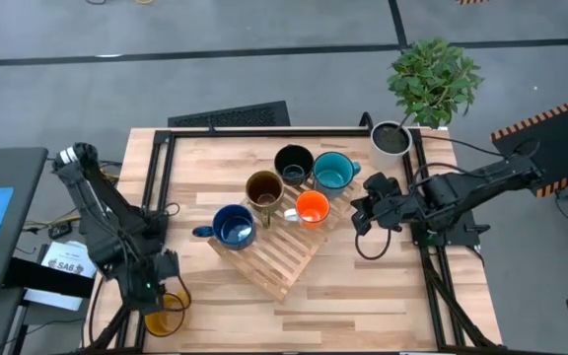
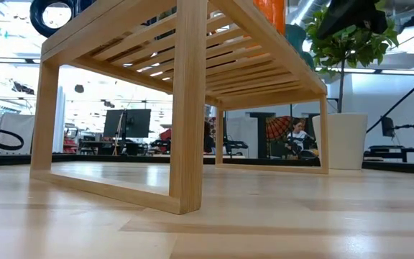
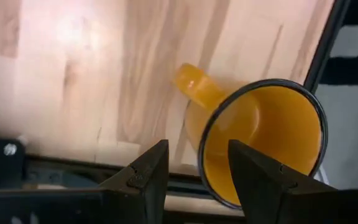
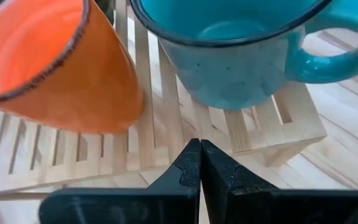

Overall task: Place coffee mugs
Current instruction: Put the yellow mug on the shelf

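Five mugs stand on a slatted wooden rack (image 1: 282, 258): black (image 1: 294, 161), teal (image 1: 333, 171), olive-brown (image 1: 263, 187), orange with a white handle (image 1: 312, 208) and dark blue (image 1: 233, 227). The yellow mug (image 1: 164, 318) sits at the table's near left corner. My left gripper (image 1: 163, 292) is open over it. In the left wrist view one finger (image 3: 148, 171) stands outside the mug's wall (image 3: 207, 155) near the handle, and the other (image 3: 253, 171) stands over its inside. My right gripper (image 1: 361, 213) is shut and empty, just right of the rack, facing the orange mug (image 4: 61, 68) and the teal mug (image 4: 235, 56).
A white pot (image 1: 390, 138) with a green plant (image 1: 432, 79) stands at the far right corner. A black frame (image 1: 156, 177) runs round the table's edges. A keyboard (image 1: 230, 115) lies beyond the far edge. Bare tabletop (image 1: 363, 296) lies near the front right.
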